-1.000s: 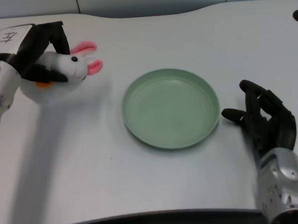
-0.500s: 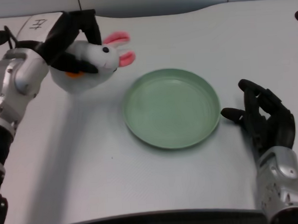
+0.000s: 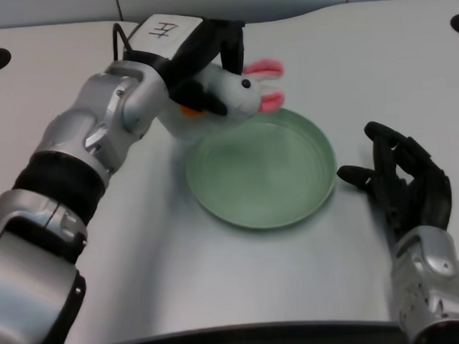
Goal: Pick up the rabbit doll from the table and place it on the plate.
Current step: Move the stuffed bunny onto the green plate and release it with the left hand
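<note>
left robot hand [image 3: 200, 54] wrapped around rabbit doll [image 3: 229, 95], carrying it | doll over plate [image 3: 260, 170] rim at 11 o'clock | lifted off tabletop [image 3: 142, 261] for clearance

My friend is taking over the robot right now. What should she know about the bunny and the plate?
Left hand: holds the rabbit doll in the air, over the far left rim of the green plate.
Right hand: idle on the table, right of the plate.
Done: the doll is picked up and carried to the plate's edge.
Left: move it over the middle, lower it, let go. Nothing lies on the plate yet.
</note>
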`<state>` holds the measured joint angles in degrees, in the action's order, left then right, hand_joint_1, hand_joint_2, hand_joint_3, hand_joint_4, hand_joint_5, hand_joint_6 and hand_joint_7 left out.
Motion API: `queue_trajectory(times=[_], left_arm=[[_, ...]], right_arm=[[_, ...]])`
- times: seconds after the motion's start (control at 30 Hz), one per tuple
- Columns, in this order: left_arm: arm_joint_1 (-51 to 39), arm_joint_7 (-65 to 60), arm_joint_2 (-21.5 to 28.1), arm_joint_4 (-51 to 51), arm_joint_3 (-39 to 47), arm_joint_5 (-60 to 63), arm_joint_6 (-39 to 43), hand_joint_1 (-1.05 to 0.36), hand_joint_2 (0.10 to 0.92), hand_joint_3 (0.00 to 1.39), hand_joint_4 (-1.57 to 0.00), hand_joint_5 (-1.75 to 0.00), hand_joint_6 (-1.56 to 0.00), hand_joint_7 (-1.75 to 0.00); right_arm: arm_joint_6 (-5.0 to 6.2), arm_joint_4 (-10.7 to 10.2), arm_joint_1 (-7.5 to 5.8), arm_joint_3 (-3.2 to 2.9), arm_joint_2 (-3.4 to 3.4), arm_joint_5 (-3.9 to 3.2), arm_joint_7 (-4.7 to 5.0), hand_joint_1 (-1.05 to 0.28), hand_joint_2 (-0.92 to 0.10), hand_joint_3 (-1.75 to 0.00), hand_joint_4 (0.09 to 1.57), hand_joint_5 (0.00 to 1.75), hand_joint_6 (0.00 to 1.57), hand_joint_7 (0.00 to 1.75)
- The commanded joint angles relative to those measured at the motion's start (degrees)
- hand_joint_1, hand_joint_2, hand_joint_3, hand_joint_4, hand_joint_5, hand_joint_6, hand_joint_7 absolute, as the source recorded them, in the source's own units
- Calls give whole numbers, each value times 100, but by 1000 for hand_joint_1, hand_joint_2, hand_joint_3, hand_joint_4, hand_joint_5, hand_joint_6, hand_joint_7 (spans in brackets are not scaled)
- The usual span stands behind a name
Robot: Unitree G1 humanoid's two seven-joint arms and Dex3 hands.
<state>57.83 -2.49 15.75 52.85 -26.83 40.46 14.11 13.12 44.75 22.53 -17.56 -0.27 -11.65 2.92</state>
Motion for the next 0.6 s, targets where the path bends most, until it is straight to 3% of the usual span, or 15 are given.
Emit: queue_trajectory(times=[0.03,0.1,0.27,0.37,0.6], left_arm=[[205,-47,-225,235,-130,59,-35,-54,879,112,-821,-1746,-637,-1745],[220,-42,-337,339,-173,59,-60,-61,886,117,-827,-1746,-642,-1746],[180,-96,-537,590,-286,43,34,-98,906,135,-864,-1746,-666,-1746],[158,-137,-641,688,-335,72,-6,-98,900,141,-885,-1746,-680,-1746],[49,-378,-740,893,-464,93,82,-121,893,158,-903,-1746,-681,-1746]], right_arm=[[-6,-106,-65,50,49,-9,9,-311,-921,-267,731,1000,701,461],[-47,-146,-73,63,57,-1,34,-313,-921,-266,733,1002,705,465],[-3,-170,-103,78,71,-23,1,-305,-921,-265,751,1019,712,476],[-59,-214,-121,99,67,-8,34,-313,-921,-266,737,1012,701,473],[-127,-304,-165,63,87,-97,19,-317,-921,-248,746,1003,702,481]])
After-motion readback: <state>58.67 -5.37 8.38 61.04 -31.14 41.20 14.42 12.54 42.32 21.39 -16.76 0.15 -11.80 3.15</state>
